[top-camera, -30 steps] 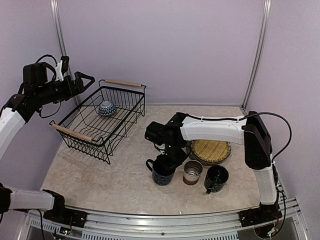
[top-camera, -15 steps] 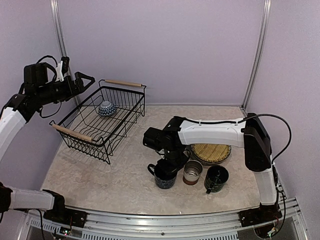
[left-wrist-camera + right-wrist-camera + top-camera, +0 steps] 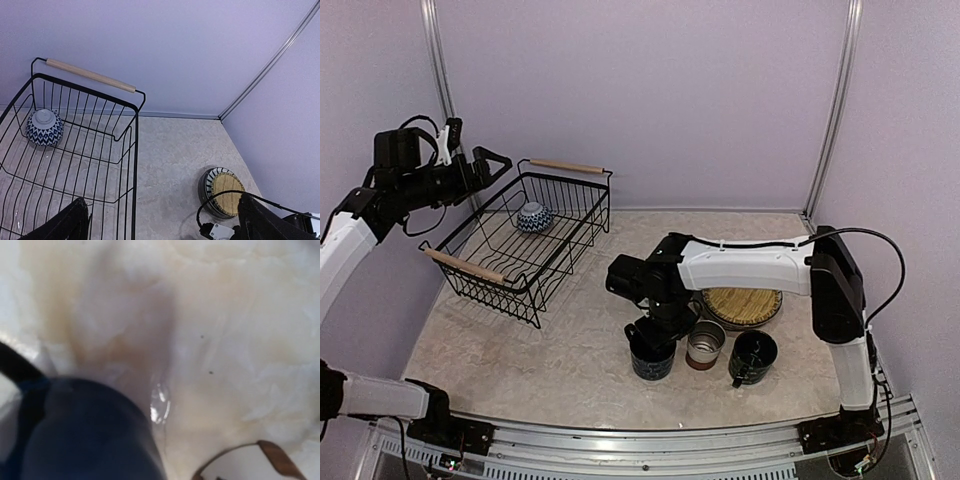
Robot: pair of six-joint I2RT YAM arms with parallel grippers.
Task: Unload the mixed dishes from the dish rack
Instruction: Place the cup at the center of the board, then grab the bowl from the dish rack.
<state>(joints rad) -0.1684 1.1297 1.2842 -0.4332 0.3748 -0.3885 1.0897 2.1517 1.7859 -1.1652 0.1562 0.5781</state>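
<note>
Shifted toward near edge with right pincer (image 3: pixel 656 326): dark blue mug (image 3: pixel 650 360), upright on surface (image 3: pixel 520 350), just beside grey cup (image 3: pixel 705 343); grip on it not discernible. Left pincer (image 3: pixel 167 225) wide open, empty, raised beside dish rack (image 3: pixel 465 265) holding patterned bowl (image 3: pixel 534 217).

Dish rack (image 3: pixel 470 266) in overhead, left-wrist views

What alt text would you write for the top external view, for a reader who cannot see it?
The right gripper is down at the rim of a dark blue mug, beside a grey cup, a dark green mug and a stack of plates. The left gripper hovers open above a black wire dish rack holding one small patterned bowl.
</note>
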